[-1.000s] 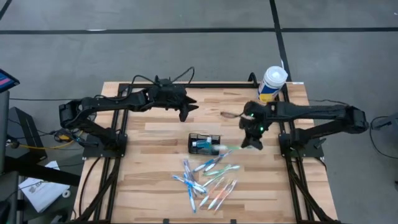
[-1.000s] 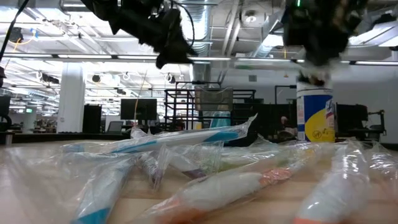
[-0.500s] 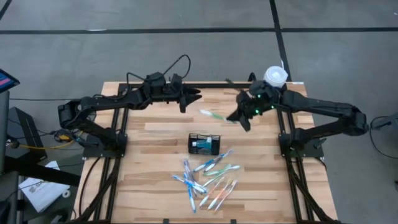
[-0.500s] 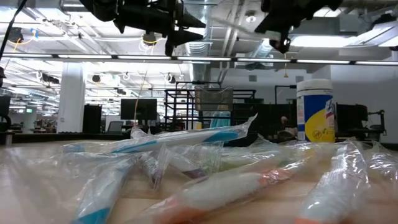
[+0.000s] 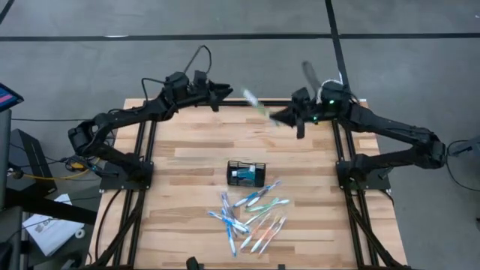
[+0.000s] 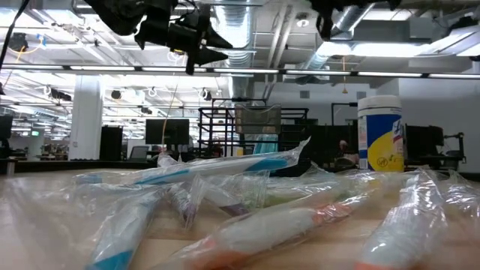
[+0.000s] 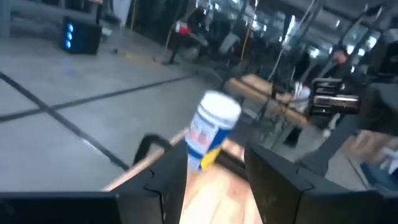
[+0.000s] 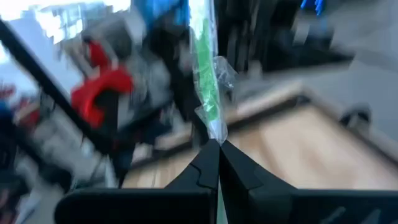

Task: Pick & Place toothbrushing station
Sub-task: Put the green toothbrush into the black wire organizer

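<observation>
Right gripper [image 5: 274, 118] raised over the table's [image 5: 187, 187] back edge, pinching a wrapped green toothbrush [image 5: 256, 104].

Fingers [image 8: 208, 163] pressed together on the wrapper's end, brush sticking out ahead of them, seemingly clear of everything else, though blurred. Left gripper [image 5: 223, 91] lifted near the back edge too, facing the right one, fingers [image 7: 166, 180] spread apart and holding nothing. Black mesh caddy [image 5: 247, 173] sitting mid-table, well apart from both grippers, something blue inside. Pile of wrapped toothbrushes [image 5: 251, 217] lying just in front of it. White tub [image 6: 380, 133] standing at the back right corner.
</observation>
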Robot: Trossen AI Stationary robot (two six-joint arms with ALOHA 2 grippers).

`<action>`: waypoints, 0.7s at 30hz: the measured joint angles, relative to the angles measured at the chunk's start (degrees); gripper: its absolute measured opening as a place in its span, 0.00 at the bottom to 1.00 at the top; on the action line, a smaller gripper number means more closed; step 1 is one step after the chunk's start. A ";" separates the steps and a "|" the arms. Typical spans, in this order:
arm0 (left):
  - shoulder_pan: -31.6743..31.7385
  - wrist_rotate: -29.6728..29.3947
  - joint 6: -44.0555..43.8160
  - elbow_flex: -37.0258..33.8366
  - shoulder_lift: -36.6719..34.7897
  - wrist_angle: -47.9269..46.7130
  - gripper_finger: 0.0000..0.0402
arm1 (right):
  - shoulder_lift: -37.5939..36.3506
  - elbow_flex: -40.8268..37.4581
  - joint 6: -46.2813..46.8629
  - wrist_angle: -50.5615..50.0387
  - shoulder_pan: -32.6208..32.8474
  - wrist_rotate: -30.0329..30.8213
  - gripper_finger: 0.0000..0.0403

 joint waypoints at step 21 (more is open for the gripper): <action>-8.57 3.29 -13.14 -0.04 1.15 23.25 0.39 | 15.52 -0.08 10.41 44.01 -2.66 5.23 0.00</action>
